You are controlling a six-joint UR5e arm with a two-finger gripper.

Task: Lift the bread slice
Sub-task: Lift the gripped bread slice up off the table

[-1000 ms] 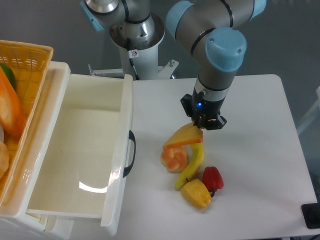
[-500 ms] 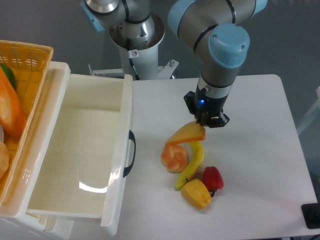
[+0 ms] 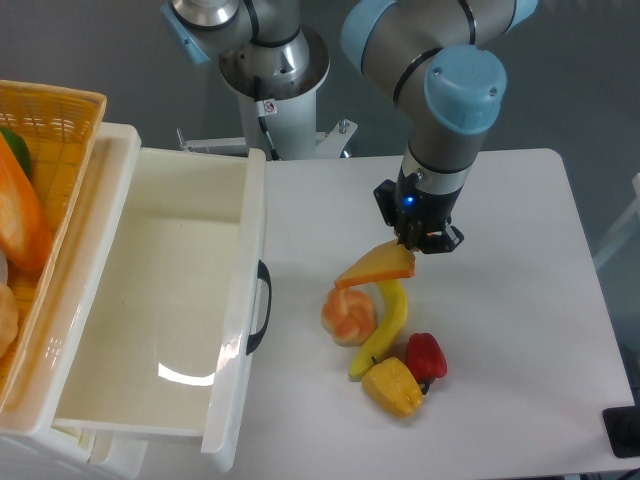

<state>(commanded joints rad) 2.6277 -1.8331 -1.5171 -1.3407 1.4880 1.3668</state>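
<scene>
The bread slice (image 3: 375, 268) is a flat pale yellow-orange piece with a darker orange crust edge. It hangs tilted above the table, its right end pinched in my gripper (image 3: 417, 244), its left end lower, over a peach-orange lump (image 3: 347, 315) and a banana (image 3: 385, 325). My gripper is shut on the slice's right edge and points straight down from the arm. The fingertips are mostly hidden by the gripper body.
A red bell pepper (image 3: 426, 357) and a yellow bell pepper (image 3: 392, 388) lie just below the banana. A large white open bin (image 3: 150, 300) with a black handle stands at left, beside a yellow basket (image 3: 45, 170) with food toys. The robot base (image 3: 270, 75) is behind.
My gripper has moved slightly right with the bread slice, which still hangs above the peach lump and banana. The other toys have not moved.
</scene>
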